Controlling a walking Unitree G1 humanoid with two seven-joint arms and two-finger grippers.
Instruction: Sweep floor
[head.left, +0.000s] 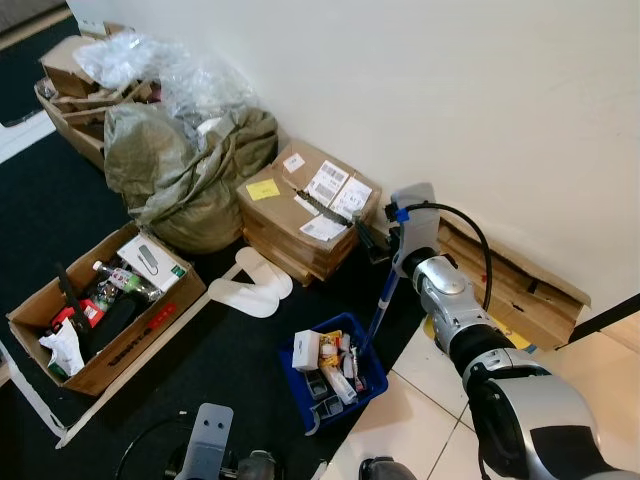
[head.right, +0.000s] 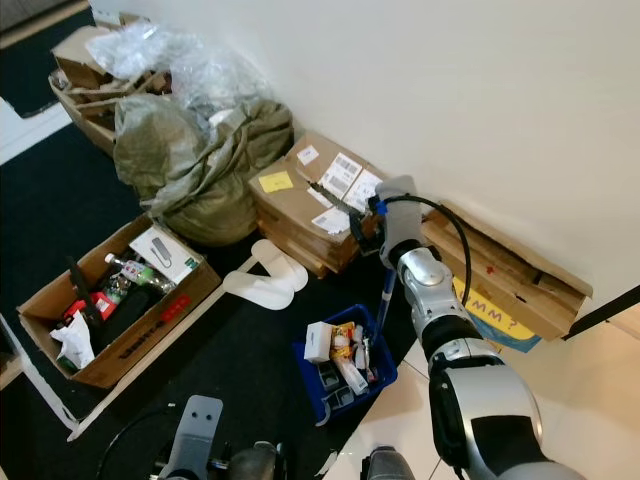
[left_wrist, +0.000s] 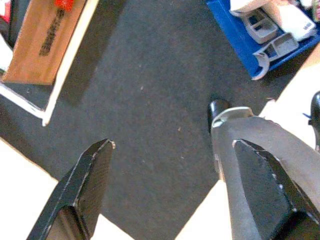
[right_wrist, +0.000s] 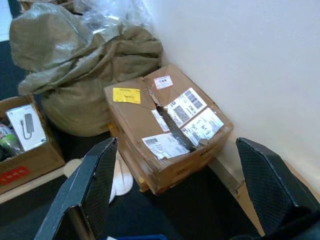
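On the carpet: two slippers (head.left: 252, 282), one blue bin (head.left: 332, 372).

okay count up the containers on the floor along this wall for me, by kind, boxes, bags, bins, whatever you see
Closed taped cardboard box: 1
Open cardboard boxes: 2, one of bottles and packets, one at the far end
Flattened cardboard box: 1
Olive sack: 1
Clear plastic bag: 1
Blue bin: 1
Total: 7

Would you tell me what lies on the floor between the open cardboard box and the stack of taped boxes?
A pair of white slippers lies on the dark carpet between them, seen in the left eye view.
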